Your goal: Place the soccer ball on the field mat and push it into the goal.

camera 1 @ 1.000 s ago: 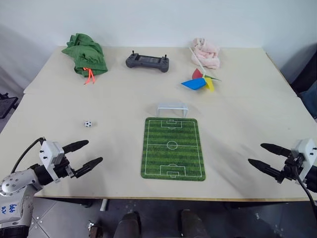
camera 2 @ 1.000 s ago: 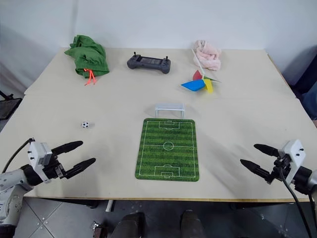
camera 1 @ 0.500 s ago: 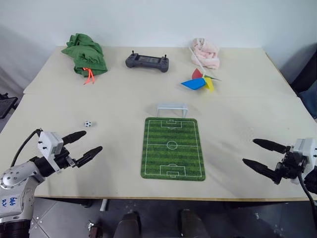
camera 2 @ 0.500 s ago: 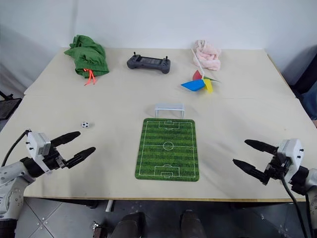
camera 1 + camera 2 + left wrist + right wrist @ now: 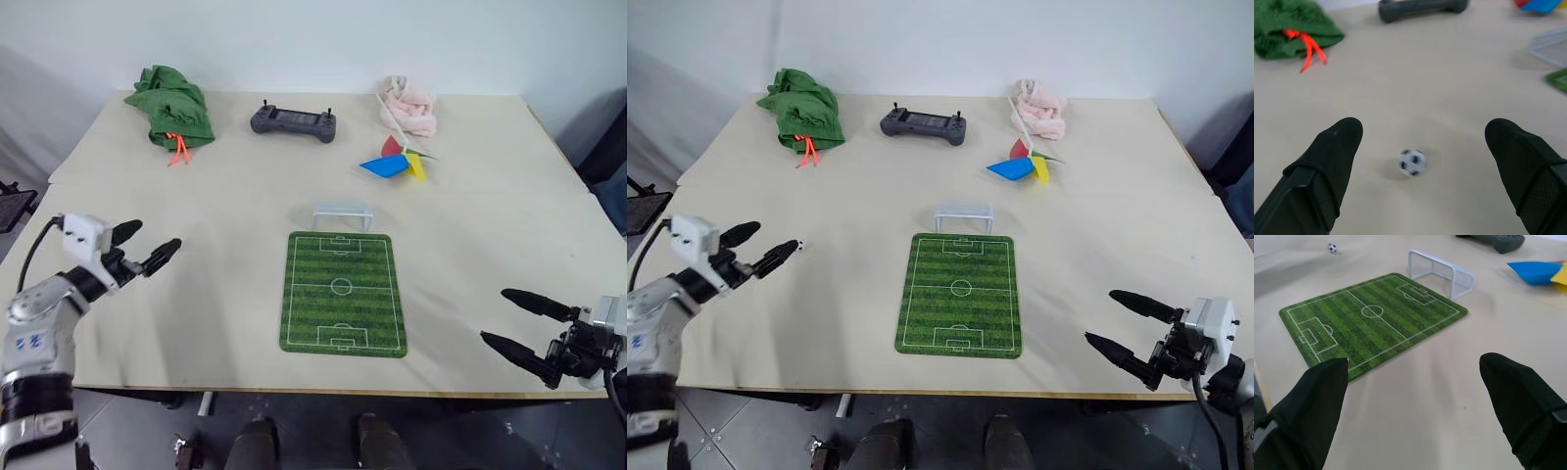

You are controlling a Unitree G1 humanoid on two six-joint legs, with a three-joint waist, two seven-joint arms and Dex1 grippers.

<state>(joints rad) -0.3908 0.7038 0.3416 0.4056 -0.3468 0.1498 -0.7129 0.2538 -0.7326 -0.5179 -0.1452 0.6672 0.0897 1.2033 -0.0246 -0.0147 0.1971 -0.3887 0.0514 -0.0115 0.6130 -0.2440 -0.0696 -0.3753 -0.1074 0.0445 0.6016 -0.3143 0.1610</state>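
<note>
The soccer ball (image 5: 1412, 162), tiny and white with black patches, lies on the bare table left of the field mat (image 5: 343, 292). My left gripper (image 5: 152, 238) is open and level above the table just short of the ball, which is still beyond its fingertips. The green mat lies at the table's near middle, and the small light-grey goal (image 5: 341, 213) stands at its far end. My right gripper (image 5: 496, 315) hangs open and empty over the near right edge, pointing toward the mat (image 5: 1371, 318).
Along the back of the table lie a green cloth bag (image 5: 168, 106) with orange cord, a dark grey controller (image 5: 292, 121) and a pink cloth (image 5: 407, 106). A coloured pinwheel (image 5: 397, 162) rests behind and right of the goal.
My left gripper has moved forward and up the table until its open fingers are near the ball. My right gripper has drawn back a little toward the near edge. The ball has stayed put.
</note>
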